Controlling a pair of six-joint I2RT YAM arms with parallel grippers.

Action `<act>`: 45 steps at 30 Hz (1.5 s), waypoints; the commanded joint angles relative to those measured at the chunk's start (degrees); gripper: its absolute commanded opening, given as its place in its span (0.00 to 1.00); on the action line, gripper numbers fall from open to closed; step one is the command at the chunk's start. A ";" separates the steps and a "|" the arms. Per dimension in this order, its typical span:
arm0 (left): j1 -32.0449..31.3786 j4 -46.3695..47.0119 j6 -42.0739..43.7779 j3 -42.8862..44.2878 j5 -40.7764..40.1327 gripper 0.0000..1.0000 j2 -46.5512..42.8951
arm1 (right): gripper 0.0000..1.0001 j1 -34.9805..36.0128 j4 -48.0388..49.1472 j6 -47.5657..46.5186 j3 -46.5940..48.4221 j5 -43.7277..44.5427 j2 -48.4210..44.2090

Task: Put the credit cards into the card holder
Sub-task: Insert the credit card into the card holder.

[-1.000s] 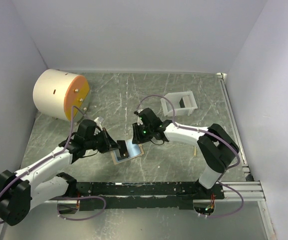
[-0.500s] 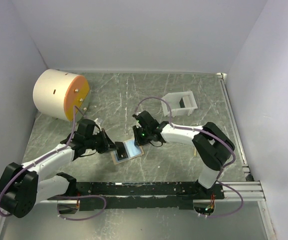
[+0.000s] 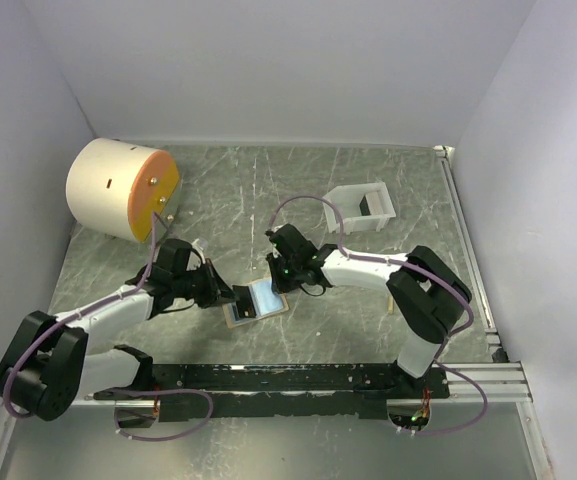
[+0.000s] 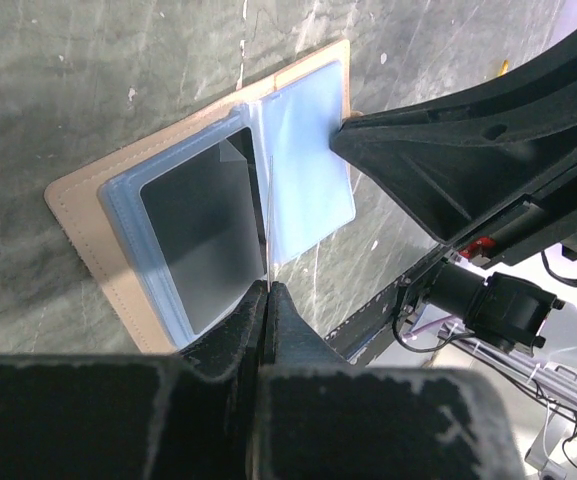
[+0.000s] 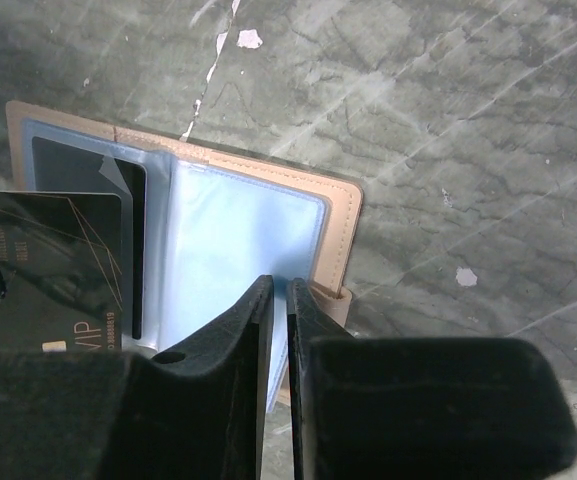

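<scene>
At mid-table (image 3: 368, 320) the card holder (image 3: 260, 300) lies open, pale pockets up; the right gripper (image 5: 279, 288) pinches one edge of it. Left gripper (image 4: 266, 292) is clenched on a dark credit card (image 5: 48, 265), held edge-down over the holder's pocket; a second card (image 4: 200, 245) sits inside that pocket.

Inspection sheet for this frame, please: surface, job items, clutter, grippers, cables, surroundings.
Surface: table, grey-green, scratched, white specks.
Job's things: wallet lies open, pale blue pockets up; one card sits in its left pocket; a VIP card is held over the wallet.
Clutter: cylinder far left; tray far right, dark item inside, unclear.
Grippers: left gripper shut on the VIP card; right gripper fingers nearly together on the wallet's right half, pinch unclear.
Cables: purple cables loop along both arms, off the wallet.
Surroundings: pale walls on three sides.
</scene>
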 commanded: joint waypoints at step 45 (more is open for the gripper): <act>0.36 10.12 -1.21 -1.40 5.22 0.07 6.70 | 0.33 1.23 -6.61 -0.70 4.70 5.61 0.20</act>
